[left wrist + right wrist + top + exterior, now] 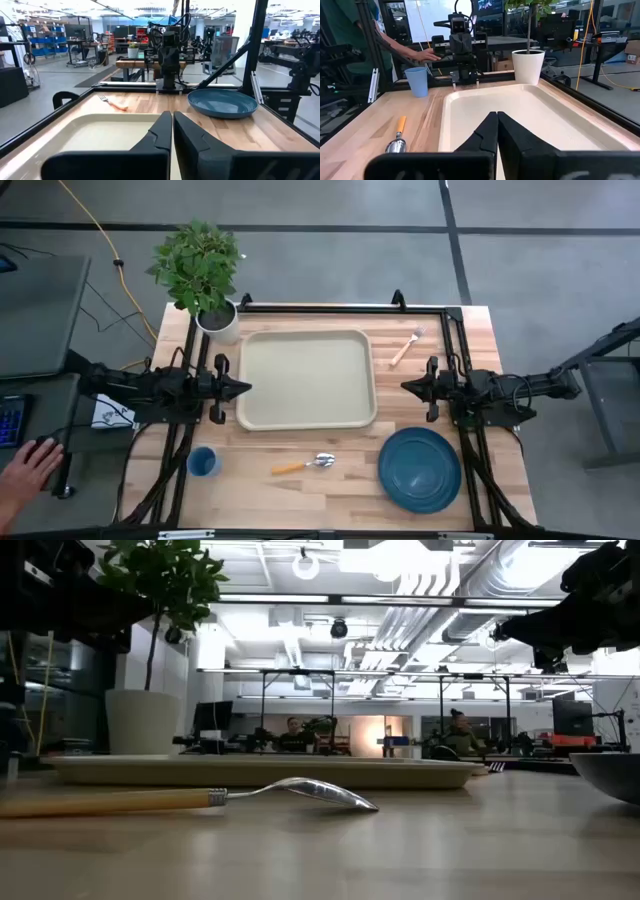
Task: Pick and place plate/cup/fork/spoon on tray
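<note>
The beige tray lies bare at the table's middle, toward the far side. The dark-blue plate rests on the wood at the near right. The blue cup stands at the near left. The spoon lies near the front edge, between cup and plate. The fork lies at the far right, beside the tray. My left gripper hovers shut at the tray's left edge. My right gripper hovers shut just right of the tray. Both hold nothing.
A white pot with a green plant stands at the far left corner, by the tray. A black frame runs along the table's far edge and sides. A person's hand rests beyond the table's left edge.
</note>
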